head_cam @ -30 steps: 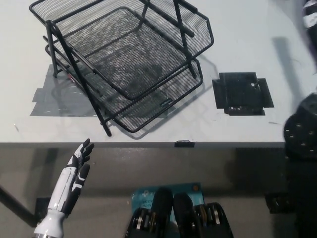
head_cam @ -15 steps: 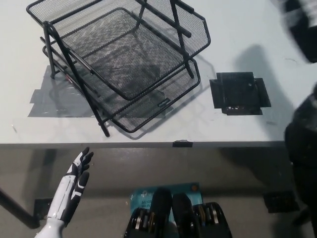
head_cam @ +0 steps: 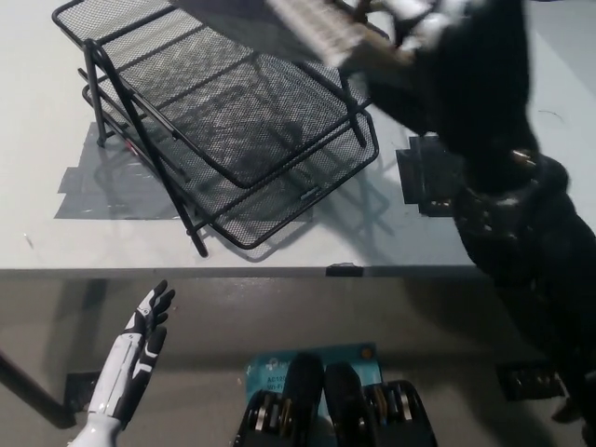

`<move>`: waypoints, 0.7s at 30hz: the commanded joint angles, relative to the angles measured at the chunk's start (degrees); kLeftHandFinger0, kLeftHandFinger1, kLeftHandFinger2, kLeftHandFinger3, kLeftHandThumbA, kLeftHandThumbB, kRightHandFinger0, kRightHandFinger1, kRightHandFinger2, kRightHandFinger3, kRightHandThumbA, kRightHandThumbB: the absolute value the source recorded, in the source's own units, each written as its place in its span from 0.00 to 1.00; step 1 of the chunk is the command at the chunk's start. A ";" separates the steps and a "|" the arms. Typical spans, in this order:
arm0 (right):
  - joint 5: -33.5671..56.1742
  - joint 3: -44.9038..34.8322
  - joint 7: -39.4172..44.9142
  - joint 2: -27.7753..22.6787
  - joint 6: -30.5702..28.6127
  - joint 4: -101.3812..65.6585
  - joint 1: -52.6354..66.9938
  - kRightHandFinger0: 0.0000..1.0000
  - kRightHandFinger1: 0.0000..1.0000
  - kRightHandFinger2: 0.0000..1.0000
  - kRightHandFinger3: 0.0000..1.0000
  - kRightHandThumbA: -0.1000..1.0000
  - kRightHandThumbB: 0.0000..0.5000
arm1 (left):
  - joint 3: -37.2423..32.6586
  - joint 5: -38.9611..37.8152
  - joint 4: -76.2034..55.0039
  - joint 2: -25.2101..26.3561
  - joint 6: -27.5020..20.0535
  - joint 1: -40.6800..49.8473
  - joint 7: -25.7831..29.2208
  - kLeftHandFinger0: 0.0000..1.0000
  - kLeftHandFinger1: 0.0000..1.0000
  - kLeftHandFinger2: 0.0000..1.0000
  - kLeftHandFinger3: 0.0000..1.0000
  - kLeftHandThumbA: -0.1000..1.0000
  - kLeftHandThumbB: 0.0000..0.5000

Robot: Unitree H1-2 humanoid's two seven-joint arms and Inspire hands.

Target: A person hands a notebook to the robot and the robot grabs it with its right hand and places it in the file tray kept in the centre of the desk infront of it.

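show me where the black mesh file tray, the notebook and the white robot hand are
black wire-mesh file tray (head_cam: pixel 237 112), head view, mesh floor of the upper tier
spiral-edged notebook (head_cam: pixel 312 23), head view, its blurred pale edge
white left robot hand (head_cam: pixel 147 321), head view, middle of the hand

**Tape, patches and floor around the counter**

The pale counter (head_cam: pixel 279 244) carries a grey tape patch (head_cam: pixel 93 191) at its left part, above the white fingers (head_cam: pixel 158 300). A black square patch (head_cam: pixel 430 182) lies at the right, partly hidden, below the black fingers near the top edge. A small dark tab (head_cam: pixel 345 270) sits on the counter's front edge. On the floor lies a teal sheet (head_cam: pixel 358 354), right of the white fingers.
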 commanded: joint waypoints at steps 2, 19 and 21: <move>-6.32 3.19 -4.34 -1.76 -2.78 5.66 -5.83 0.00 0.00 0.00 0.00 0.78 0.03 | -0.13 -0.78 -0.97 0.35 -2.64 -0.04 -0.45 1.00 1.00 1.00 1.00 1.00 0.61; -12.64 11.59 -6.94 -7.08 -5.07 16.53 -6.12 0.00 0.00 0.00 0.00 0.81 0.04 | -0.44 -0.37 -0.79 0.77 -3.16 -0.68 -0.42 1.00 1.00 1.00 1.00 1.00 0.58; -13.88 13.41 -7.58 -8.00 -5.60 17.14 -5.92 0.00 0.00 0.00 0.00 0.79 0.04 | -0.43 -0.50 -0.55 0.70 -2.93 -0.75 -0.36 1.00 1.00 1.00 1.00 1.00 0.60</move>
